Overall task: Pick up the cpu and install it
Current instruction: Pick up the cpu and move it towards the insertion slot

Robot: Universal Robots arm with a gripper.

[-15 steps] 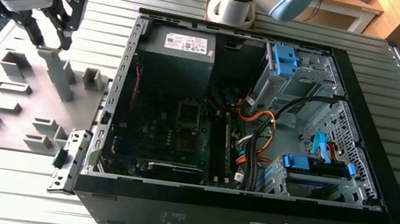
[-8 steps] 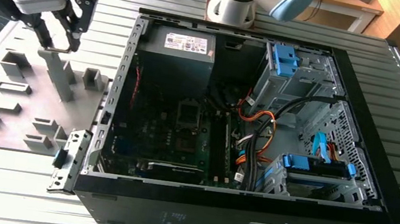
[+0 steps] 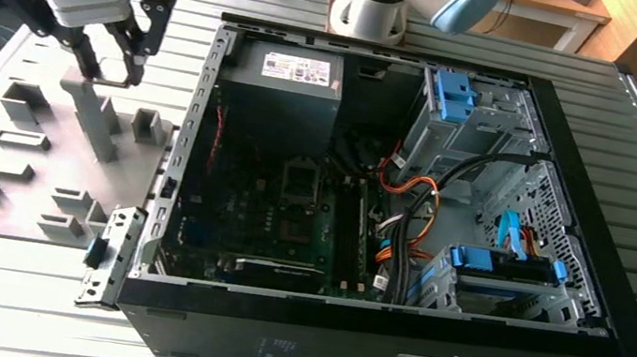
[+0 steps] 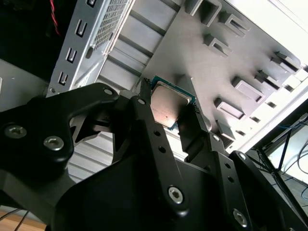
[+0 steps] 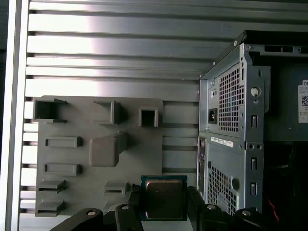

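The cpu (image 5: 163,195), a small square chip with a silver-grey metal top and a green edge, sits between my gripper's (image 5: 163,201) black fingers, which are shut on its two sides. In the second wrist view the cpu (image 4: 169,98) hangs clear above the grey holder plate (image 4: 226,67), gripped by the gripper (image 4: 169,103). In the exterior view my gripper (image 3: 106,76) hovers over the holder plate (image 3: 33,145) at the exterior view's left, beside the open computer case (image 3: 579,208). The motherboard socket (image 3: 300,181) lies in the case's middle.
The holder plate (image 5: 96,144) carries several raised pockets and blocks. The case's rear panel (image 5: 231,134) stands close to the gripper. Inside the case are a power supply (image 3: 285,79), orange cables (image 3: 410,202) and blue drive brackets (image 3: 502,263). The arm's base (image 3: 370,6) stands behind the case.
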